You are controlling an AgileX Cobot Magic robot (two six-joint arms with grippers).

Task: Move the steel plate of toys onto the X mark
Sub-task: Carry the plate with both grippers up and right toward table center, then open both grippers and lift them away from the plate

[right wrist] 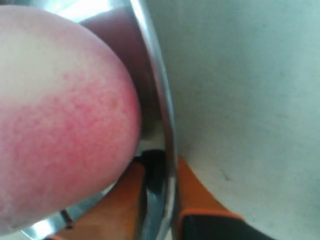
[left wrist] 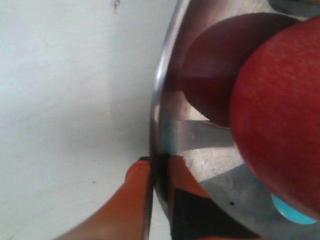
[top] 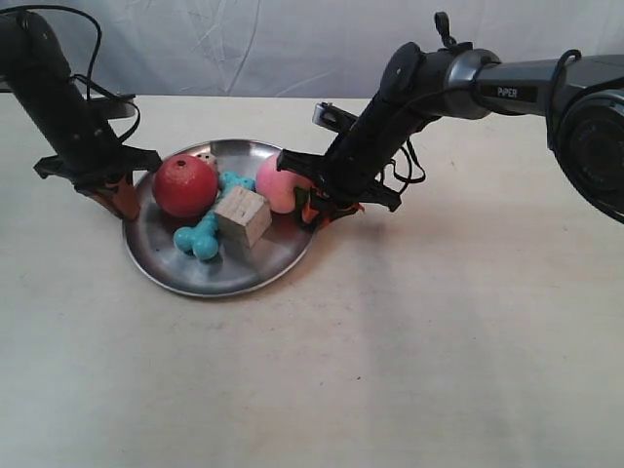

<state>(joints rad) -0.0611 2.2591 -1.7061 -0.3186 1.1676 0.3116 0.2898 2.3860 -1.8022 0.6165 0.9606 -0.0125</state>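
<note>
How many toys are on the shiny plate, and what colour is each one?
Red: 1, the ball
Pink: 1, the peach ball
Teal: 1, the bone
Wood or tan: 2, the cube and the little die
Total: 5 toys

Robot lab: bare tabletop [top: 409,370], white cloth backdrop [top: 253,44].

My two arms meet the steel plate [top: 226,270] left of centre on the pale tabletop [top: 409,370]. One set of jaws sits at its left rim, the other at its right rim. On it lie the red ball [top: 184,185], pink ball [top: 277,182], teal bone [top: 201,237], wooden cube [top: 243,215] and die [top: 207,157].
</note>
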